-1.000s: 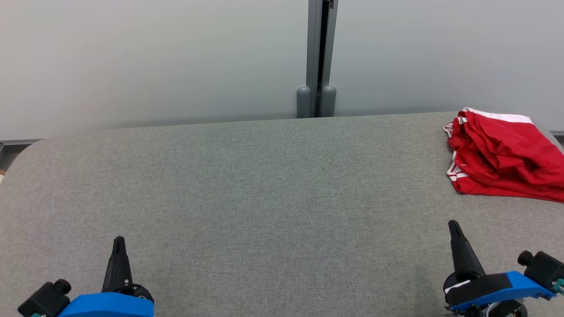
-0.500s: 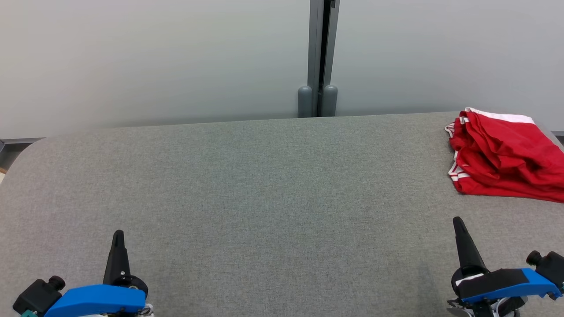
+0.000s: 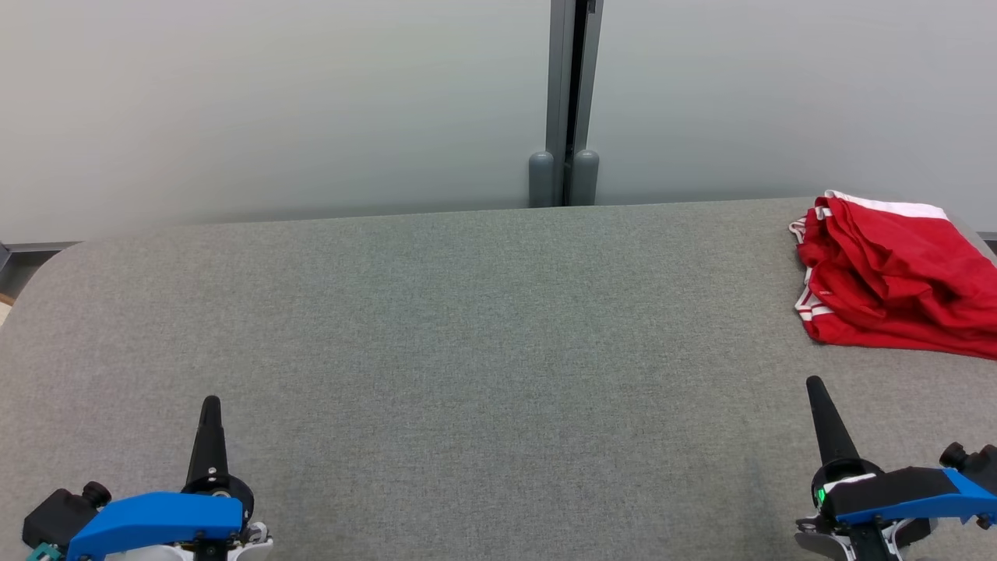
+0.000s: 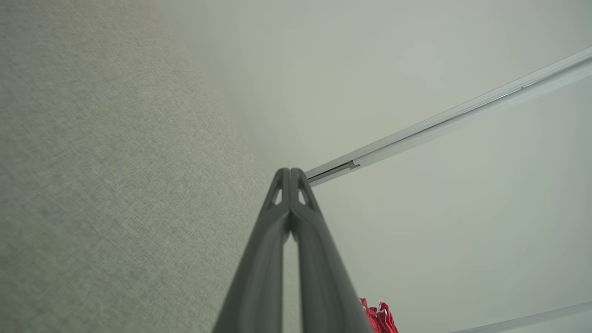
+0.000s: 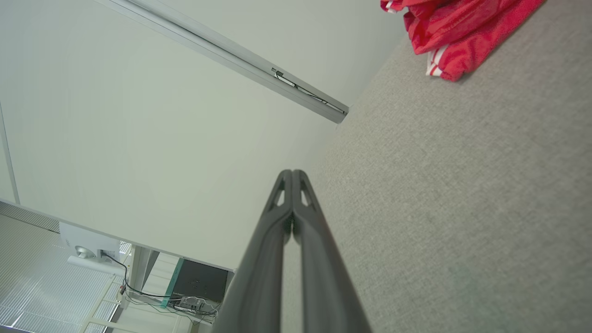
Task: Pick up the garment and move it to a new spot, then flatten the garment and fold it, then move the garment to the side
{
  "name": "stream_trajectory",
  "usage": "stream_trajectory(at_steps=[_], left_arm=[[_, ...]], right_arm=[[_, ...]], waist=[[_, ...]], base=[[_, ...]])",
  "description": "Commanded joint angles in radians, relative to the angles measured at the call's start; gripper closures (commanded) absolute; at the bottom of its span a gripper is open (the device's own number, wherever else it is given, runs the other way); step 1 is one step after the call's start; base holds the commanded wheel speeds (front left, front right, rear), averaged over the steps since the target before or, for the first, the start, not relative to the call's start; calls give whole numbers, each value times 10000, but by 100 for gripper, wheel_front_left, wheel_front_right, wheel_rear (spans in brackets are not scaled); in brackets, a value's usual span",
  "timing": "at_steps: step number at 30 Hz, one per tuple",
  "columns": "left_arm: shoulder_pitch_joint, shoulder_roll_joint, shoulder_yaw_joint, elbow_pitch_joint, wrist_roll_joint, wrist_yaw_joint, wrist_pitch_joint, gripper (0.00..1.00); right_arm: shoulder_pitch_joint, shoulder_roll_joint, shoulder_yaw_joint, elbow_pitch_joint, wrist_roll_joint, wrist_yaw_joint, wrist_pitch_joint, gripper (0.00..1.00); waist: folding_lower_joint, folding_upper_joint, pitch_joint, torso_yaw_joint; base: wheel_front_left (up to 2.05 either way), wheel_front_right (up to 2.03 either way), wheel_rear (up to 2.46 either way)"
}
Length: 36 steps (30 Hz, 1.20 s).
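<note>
Left gripper (image 3: 210,405): head view, 7 o'clock, low near the front edge. Fingers pressed together, nothing between them; left wrist view confirms, the two dark fingers (image 4: 290,172) meet at the tips. Points toward 12.

Right gripper (image 3: 816,386): 5 o'clock, mirror pose. Fingers likewise together and empty, tips meeting in the right wrist view (image 5: 292,172). Leans slightly toward 11.

Both sit well above the table (image 3: 467,327), grey fabric top with rounded corners. They are well apart and touch no cloth. This reads as a parked or ready pose: arms pulled back, which keeps the middle of the surface open for spreading and folding.

Garment (image 3: 896,273): red with white trim stripes and a white band on its far edge. Cannot tell shorts from shirt. It lies at about 2–3 o'clock on the table, by the far right corner, running out of frame at the right. From the right gripper it is at roughly 12–1 o'clock and apart from it. It is bunched, with several layers stacked and creases on top, in a loose pile rather than a neat flat rectangle. It also shows in the right wrist view at 1 o'clock (image 5: 462,27), and as a sliver at 5 o'clock in the left wrist view (image 4: 381,319).

Stage: ambiguous. A rumpled stack off to the side fits a garment waiting for pickup. It equally fits one already roughly folded and set aside.

Behind: pale wall panels (image 3: 273,101), grey post (image 3: 572,101) at 12.
</note>
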Motion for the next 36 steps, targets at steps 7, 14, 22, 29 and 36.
stream_trajectory(at_steps=[7, 14, 22, 29, 36], left_arm=[[-329, 10, 106, -108, -910, -20, 223, 100], [-409, 9, 128, -101, -1482, -22, 371, 100], [-475, 7, 155, -92, -2208, -23, 552, 100], [-551, 5, 170, -85, -2799, -26, 717, 100], [-599, 4, 189, -76, -3360, -27, 852, 100]], right_arm=[[-238, 2, -114, -122, 921, 3, 232, 100], [-275, 4, -175, -124, 1484, 3, 366, 100], [-317, 6, -248, -127, 2205, 3, 540, 100], [-315, 8, -306, -127, 2791, 3, 674, 100], [-347, 10, -358, -129, 3345, 4, 828, 100]], waist=[[0, -1, 9, 18], [0, -1, 15, 33], [0, -1, 24, 52], [0, -1, 32, 68], [0, -1, 40, 85]], base=[[0, 0, 0], [0, 0, 0], [0, 0, 0], [0, 0, 0], [0, 0, 0]])
